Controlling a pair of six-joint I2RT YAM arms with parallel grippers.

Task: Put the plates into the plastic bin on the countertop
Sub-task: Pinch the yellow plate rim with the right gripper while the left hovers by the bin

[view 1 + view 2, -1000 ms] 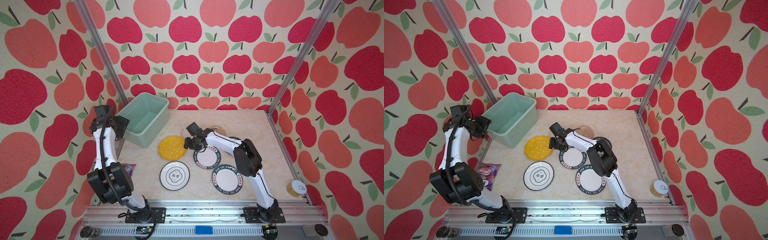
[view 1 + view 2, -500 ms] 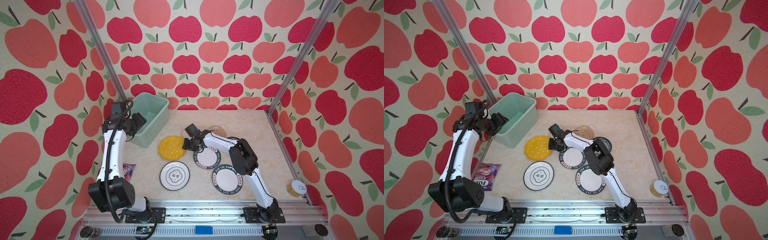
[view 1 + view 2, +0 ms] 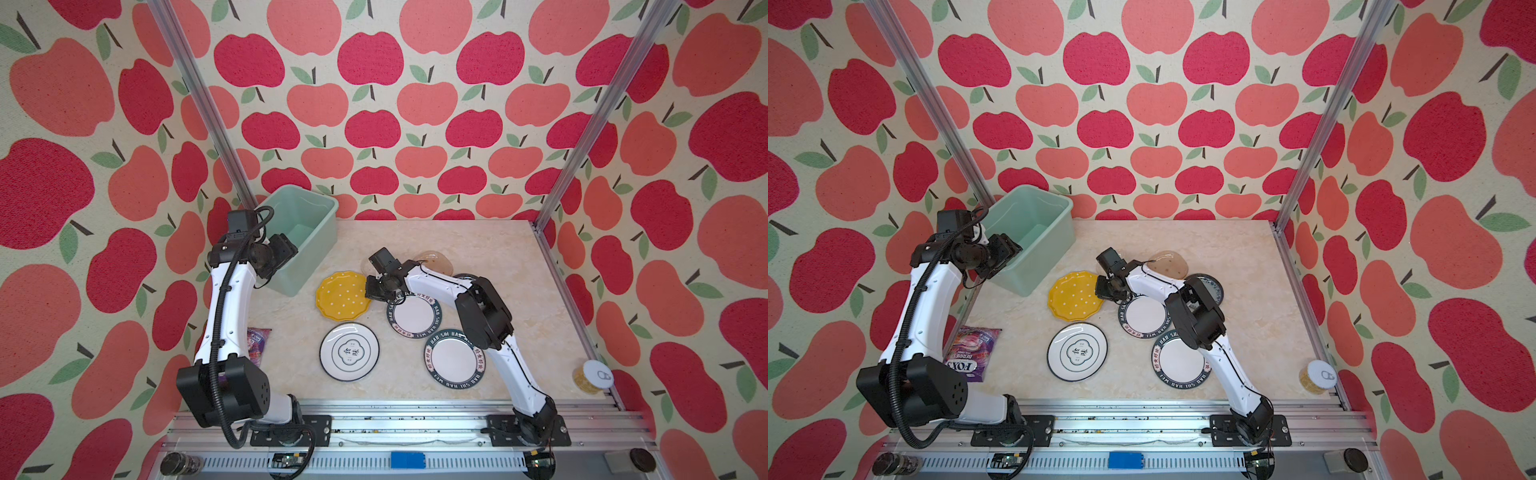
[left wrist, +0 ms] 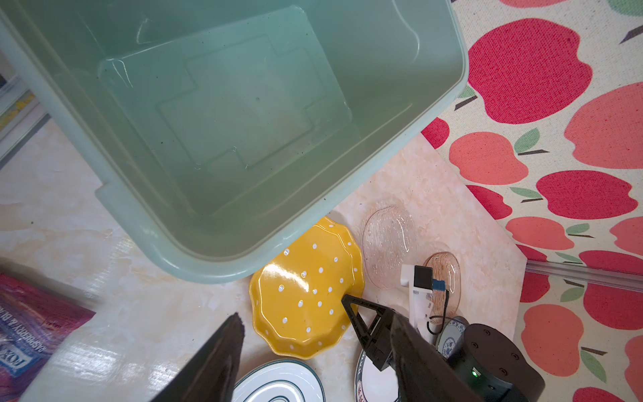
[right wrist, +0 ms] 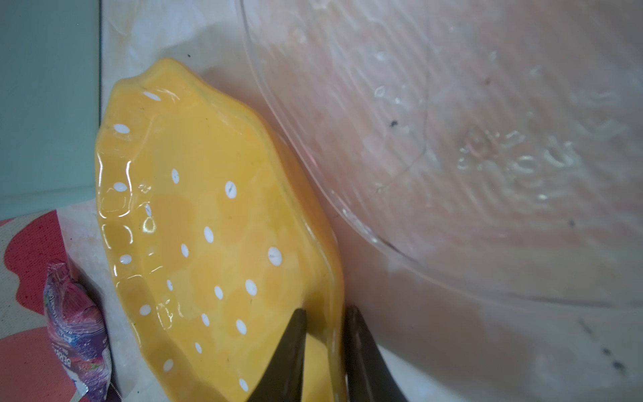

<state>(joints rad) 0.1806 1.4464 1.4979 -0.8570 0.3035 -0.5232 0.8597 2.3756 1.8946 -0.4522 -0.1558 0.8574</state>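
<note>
The yellow dotted plate [image 3: 343, 295] [image 5: 208, 226] lies on the countertop [image 3: 478, 249] just in front of the mint-green plastic bin [image 3: 307, 232] [image 4: 195, 268]. My right gripper [image 3: 370, 291] [image 5: 327, 309] is shut on its right rim, one finger inside and one outside. The left gripper [image 3: 284, 249] [image 4: 315, 320] hangs open and holds nothing above the bin's near-left corner. A clear glass plate [image 4: 386, 240] and an amber plate [image 3: 436, 259] lie behind the right arm, which partly hides a grey-blue plate [image 3: 1212, 286]. Two lettered-rim plates [image 3: 415, 316] [image 3: 455, 361] and an emblem plate [image 3: 349, 352] lie nearer the front. The bin holds nothing.
A purple candy packet [image 3: 971, 349] lies at the countertop's left edge beside the left arm. A tin can [image 3: 592, 376] stands at the front right corner by the aluminium rail. Apple-patterned walls close in on three sides.
My left arm swung in from the wall to the bin's near corner. The right gripper's jaws closed in on the yellow plate's rim and the arm barely moved.
</note>
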